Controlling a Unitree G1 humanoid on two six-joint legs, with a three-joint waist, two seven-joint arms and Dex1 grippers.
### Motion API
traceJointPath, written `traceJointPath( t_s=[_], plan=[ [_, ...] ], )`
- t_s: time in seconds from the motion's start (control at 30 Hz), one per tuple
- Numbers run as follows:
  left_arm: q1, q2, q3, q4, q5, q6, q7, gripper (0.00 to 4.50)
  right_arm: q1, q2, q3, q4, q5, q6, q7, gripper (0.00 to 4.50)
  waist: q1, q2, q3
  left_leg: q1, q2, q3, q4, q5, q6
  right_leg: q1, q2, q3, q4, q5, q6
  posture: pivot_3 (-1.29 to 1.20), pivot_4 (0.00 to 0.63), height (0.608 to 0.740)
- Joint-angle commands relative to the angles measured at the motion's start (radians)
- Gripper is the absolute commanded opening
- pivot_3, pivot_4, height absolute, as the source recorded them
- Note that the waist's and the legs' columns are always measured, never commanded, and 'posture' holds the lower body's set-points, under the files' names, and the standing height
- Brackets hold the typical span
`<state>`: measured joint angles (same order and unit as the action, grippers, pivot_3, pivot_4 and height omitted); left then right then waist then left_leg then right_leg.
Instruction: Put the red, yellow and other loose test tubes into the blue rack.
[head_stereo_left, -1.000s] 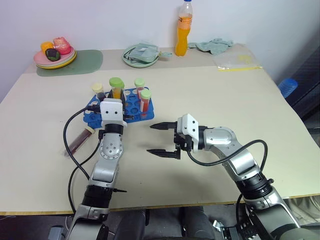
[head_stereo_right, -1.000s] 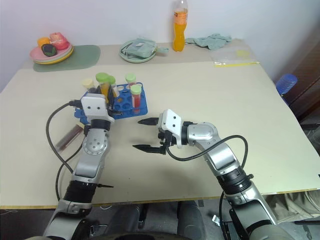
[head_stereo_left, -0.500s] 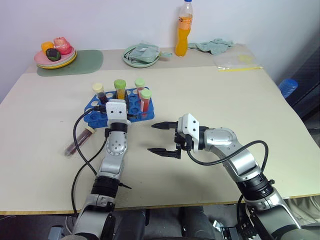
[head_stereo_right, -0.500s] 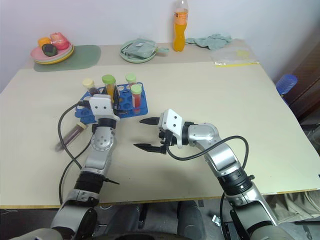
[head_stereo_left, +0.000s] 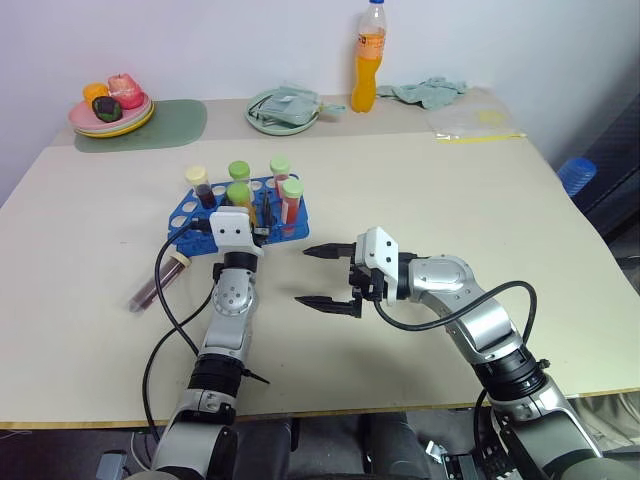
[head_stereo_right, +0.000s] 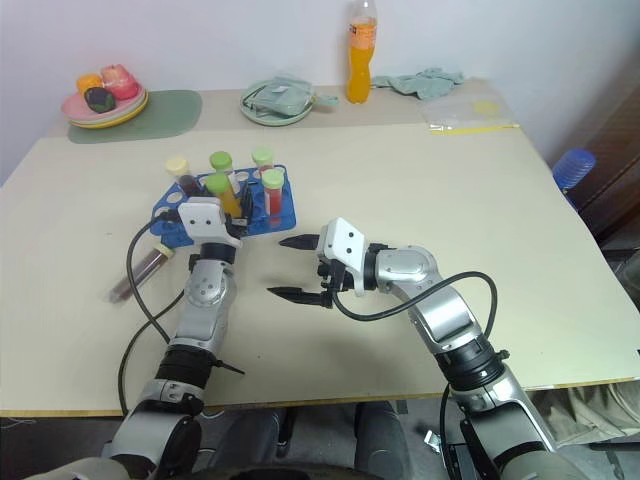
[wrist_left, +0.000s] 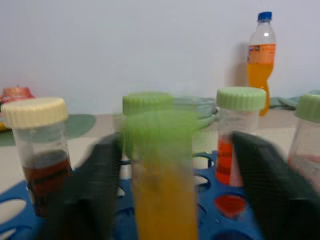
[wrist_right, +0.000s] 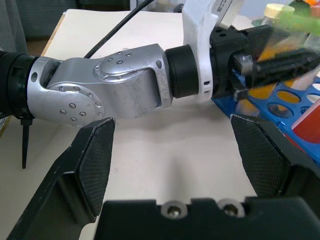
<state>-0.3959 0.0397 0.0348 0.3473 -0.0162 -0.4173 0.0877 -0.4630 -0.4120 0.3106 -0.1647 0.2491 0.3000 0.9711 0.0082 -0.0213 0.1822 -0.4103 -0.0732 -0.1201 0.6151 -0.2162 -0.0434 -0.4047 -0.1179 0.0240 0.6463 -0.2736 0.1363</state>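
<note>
Left gripper (wrist_left: 165, 200) at near edge of blue rack (head_stereo_left: 190, 213), jaws spread either side of yellow tube (wrist_left: 162, 175); tube stands between fingers, contact not discernible. Rack on table (head_stereo_left: 420, 180), also holding dark tube with cream cap (head_stereo_left: 197, 185), green-capped tube (head_stereo_left: 239, 171) behind, two red tubes (head_stereo_left: 290, 200). Maroon tube (head_stereo_left: 160, 282) lies loose on table, left of left arm, close to rack. Right gripper (head_stereo_left: 325, 275) hovers mid-table, jaws spread wide, empty.

Yellow tube (wrist_left: 162, 165) blurred between jaws
</note>
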Motion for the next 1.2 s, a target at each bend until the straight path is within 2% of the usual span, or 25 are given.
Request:
traceJointPath(
  t_s=[0.03, 0.23, 0.33, 0.43, 0.53, 0.7, 0.77, 0.83, 0.93, 1.07, 1.2],
  plan=[
    [0.034, 0.007, 0.031, -0.182, -0.068, 0.01, -0.032, 4.42, 0.002, -0.003, -0.007, -0.05, 0.01, -0.001, 0.002, 4.08, -0.002, 0.0, 0.0, 0.0, 0.0, 0.0, 0.0, 0.0, 0.0, 0.0, 0.0, 0.0, 0.0, 0.0, 0.0, 0.0, 0.15, 0.74],
    [0.105, 0.1, 0.089, -0.547, -0.236, 0.274, -0.108, 4.42, 0.005, -0.005, -0.008, -0.052, 0.017, 0.004, 0.009, 4.08, -0.005, 0.0, 0.0, 0.0, 0.001, 0.0, 0.0, 0.0, 0.0, 0.0, 0.001, 0.0, 0.001, 0.0, 0.0, 0.0, 0.15, 0.74],
    [0.14, 0.23, 0.165, -0.716, -0.394, 0.512, -0.158, 4.47, 0.003, -0.003, -0.008, -0.047, 0.017, 0.002, 0.013, 4.08, -0.012, 0.0, 0.0, 0.0, 0.001, 0.0, 0.0, 0.0, 0.0, 0.0, 0.001, 0.0, 0.001, 0.0, 0.0, 0.0, 0.15, 0.74],
    [0.163, 0.354, 0.283, -0.807, -0.562, 0.745, -0.145, 4.47, 0.001, -0.002, -0.008, -0.042, 0.019, 0.002, 0.02, 4.08, -0.023, 0.001, 0.0, 0.0, 0.001, -0.001, 0.0, 0.0, 0.0, 0.0, 0.001, 0.0, 0.001, 0.0, 0.0, 0.0, 0.15, 0.74],
    [0.228, 0.573, 0.431, -0.848, -0.732, 1.08, -0.153, 4.47, -0.002, -0.001, -0.006, -0.034, 0.022, 0.0, 0.032, 4.08, -0.029, 0.0, 0.0, 0.001, 0.002, -0.004, -0.001, 0.0, 0.0, 0.0, 0.002, 0.0, 0.002, -0.001, 0.0, 0.0, 0.15, 0.74],
    [0.348, 0.881, 0.524, -0.786, -0.804, 1.436, -0.27, 4.47, -0.013, 0.016, 0.003, -0.008, 0.018, -0.016, 0.045, 4.08, -0.029, 0.002, 0.001, 0.001, 0.002, -0.006, -0.002, 0.0, 0.0, -0.001, 0.003, 0.0, 0.002, -0.001, -0.001, 0.0, 0.15, 0.74],
    [0.358, 0.989, 0.488, -0.771, -0.808, 1.5, -0.358, 4.47, -0.017, 0.024, 0.006, 0.001, 0.014, -0.024, 0.046, 4.08, -0.022, 0.001, 0.001, 0.001, 0.002, -0.006, -0.002, 0.0, 0.0, 0.0, 0.003, 0.0, 0.002, -0.001, -0.001, 0.0, 0.15, 0.74],
    [0.328, 1.074, 0.459, -0.722, -0.855, 1.638, -0.418, 4.47, -0.02, 0.031, 0.007, 0.007, 0.01, -0.03, 0.045, 4.08, -0.019, 0.0, 0.001, 0.001, 0.001, -0.005, -0.001, 0.0, 0.0, 0.0, 0.003, -0.002, 0.0, -0.001, -0.001, 0.0, 0.15, 0.74],
    [0.277, 1.218, 0.312, -0.642, -0.823, 1.716, -0.528, 4.47, -0.018, 0.041, 0.007, 0.009, 0.009, -0.028, 0.039, 4.08, -0.025, 0.001, 0.002, 0.001, 0.001, -0.006, -0.002, 0.0, 0.0, 0.0, 0.003, -0.002, 0.001, -0.001, -0.001, 0.0, 0.15, 0.74],
    [0.127, 1.25, 0.108, -0.508, -0.742, 1.708, -0.621, 4.47, -0.018, 0.055, 0.008, 0.013, 0.01, -0.023, 0.027, 4.08, -0.028, 0.002, 0.002, 0.001, 0.001, -0.004, -0.004, 0.0, -0.001, -0.001, 0.003, -0.001, 0.002, -0.001, -0.001, 0.0, 0.15, 0.74],
    [-0.08, 1.186, -0.145, -0.345, -0.599, 1.639, -0.739, 4.47, -0.023, 0.069, 0.01, 0.018, 0.003, -0.025, 0.011, 4.08, -0.026, 0.002, 0.002, 0.001, 0.002, -0.004, -0.004, 0.0, -0.001, -0.001, 0.003, -0.001, 0.001, -0.001, -0.001, 0.0, 0.15, 0.74]
  ],
)
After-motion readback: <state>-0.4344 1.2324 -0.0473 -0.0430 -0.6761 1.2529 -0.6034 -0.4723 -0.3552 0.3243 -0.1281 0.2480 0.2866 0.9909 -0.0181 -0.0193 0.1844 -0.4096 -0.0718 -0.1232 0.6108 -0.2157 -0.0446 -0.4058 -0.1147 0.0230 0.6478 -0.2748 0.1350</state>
